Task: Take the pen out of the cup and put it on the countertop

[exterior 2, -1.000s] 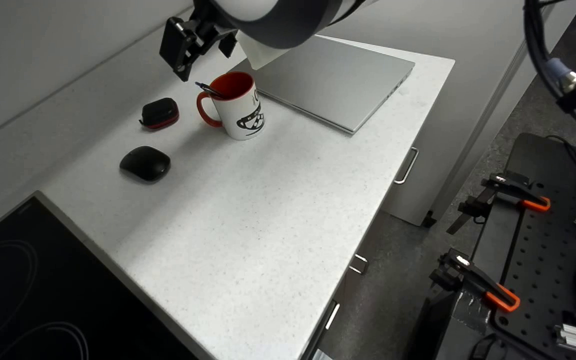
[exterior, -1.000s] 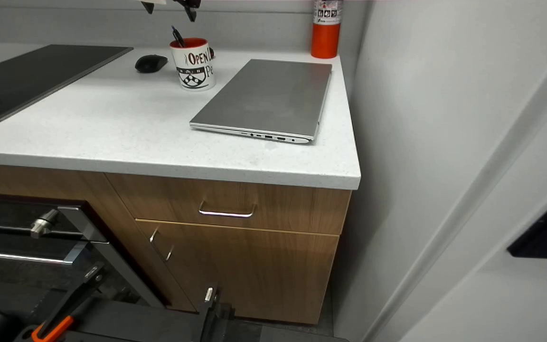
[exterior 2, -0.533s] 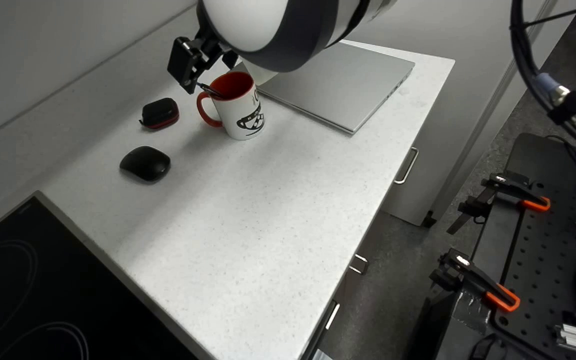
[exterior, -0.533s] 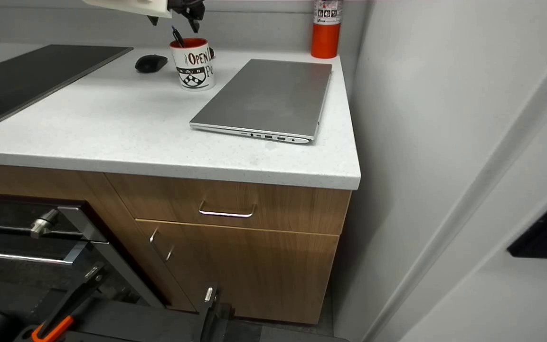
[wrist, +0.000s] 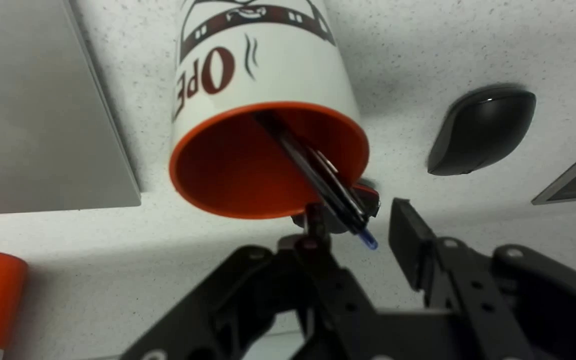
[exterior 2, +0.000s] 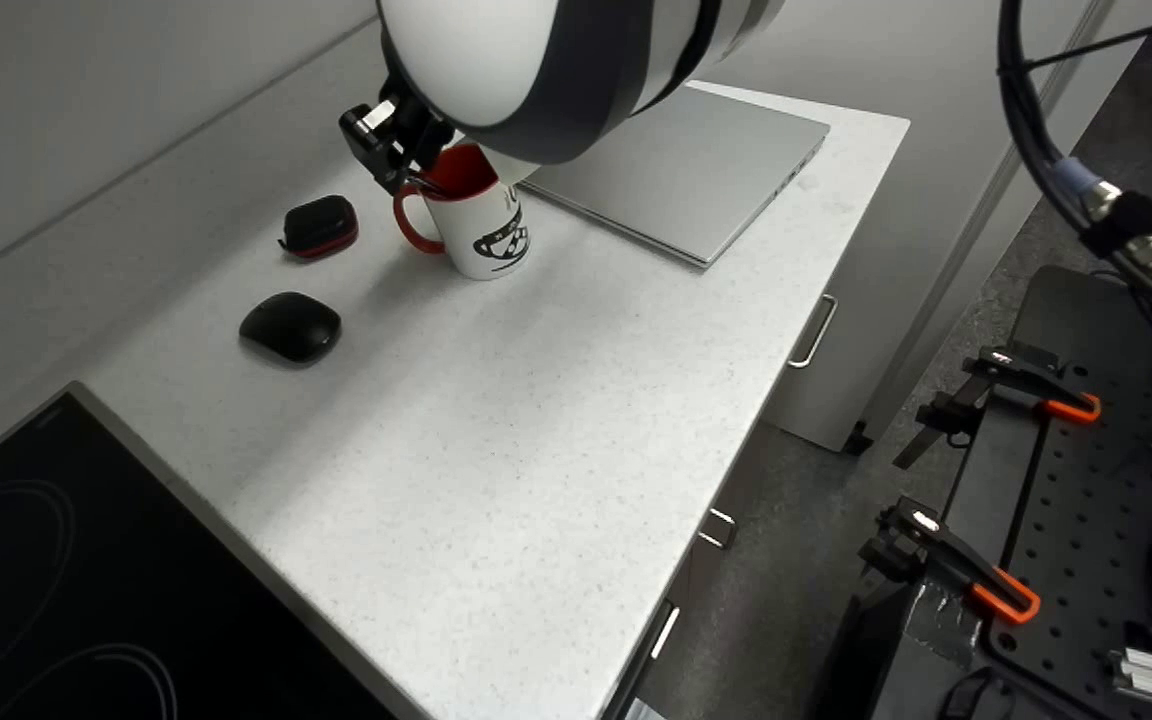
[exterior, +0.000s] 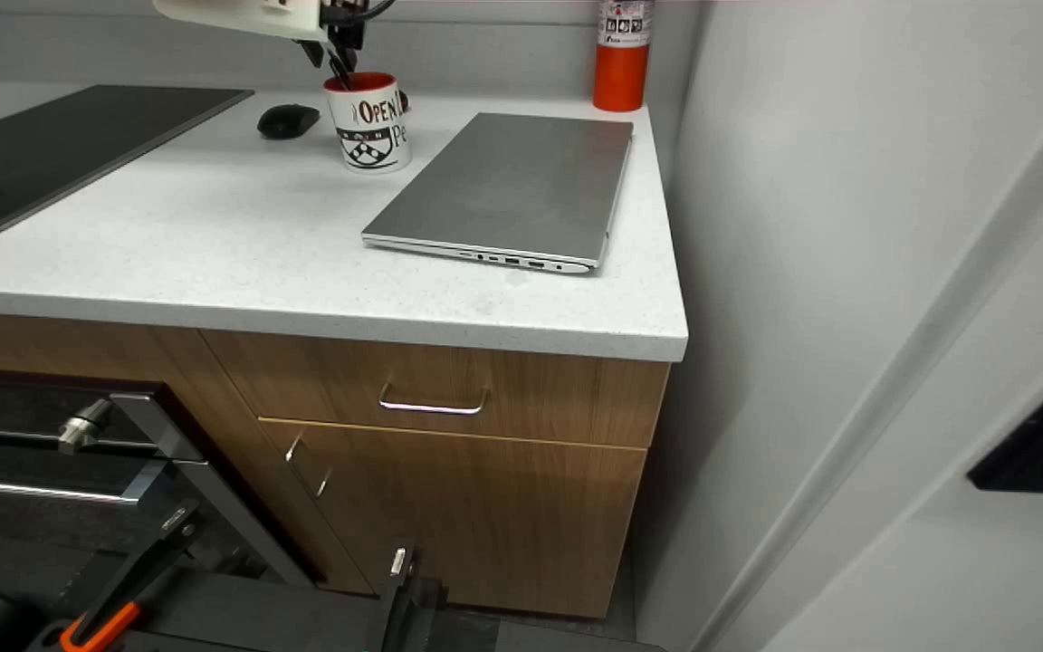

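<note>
White countertop (exterior: 196, 244) is spreading beneath the cup (exterior: 368, 131) in an exterior view, a grey laptop (exterior: 508, 186) lying beside the cup. In an exterior view, a black mouse (exterior 2: 291, 327) is sitting near the cup. In the wrist view, the pen (wrist: 312, 173) is leaning inside the cup, its blue end jutting past the rim between the jaws of the gripper (wrist: 357, 206), which is gaping partway and gripping nothing.

wrist view — close above cup (wrist: 264, 91)
</note>
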You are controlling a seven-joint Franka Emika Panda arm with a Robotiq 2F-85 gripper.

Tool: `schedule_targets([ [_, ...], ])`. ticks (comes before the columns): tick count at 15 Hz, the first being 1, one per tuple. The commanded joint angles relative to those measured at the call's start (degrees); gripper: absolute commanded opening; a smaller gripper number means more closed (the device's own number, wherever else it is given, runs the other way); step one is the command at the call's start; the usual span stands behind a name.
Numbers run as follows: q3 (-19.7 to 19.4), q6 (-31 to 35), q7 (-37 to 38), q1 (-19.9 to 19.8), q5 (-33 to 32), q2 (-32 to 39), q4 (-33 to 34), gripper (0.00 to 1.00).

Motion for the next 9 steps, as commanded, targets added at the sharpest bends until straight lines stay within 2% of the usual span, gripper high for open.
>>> schedule_targets([
  [1, 1.3, 1.7, -1.6, -1.7, 0.2, 1.9, 1.7, 0.08],
  [2, 1.2, 1.7, -1.7, -1.8, 0.1, 2.0, 1.8, 0.01],
  [3, 1.1, 1.7, -1.8, -1.8, 0.1, 1.9, 2.0, 0.0],
  [9, 1.0, 1.7, -2.4, -3.0, 0.5, 0.1, 1.2, 0.03],
])
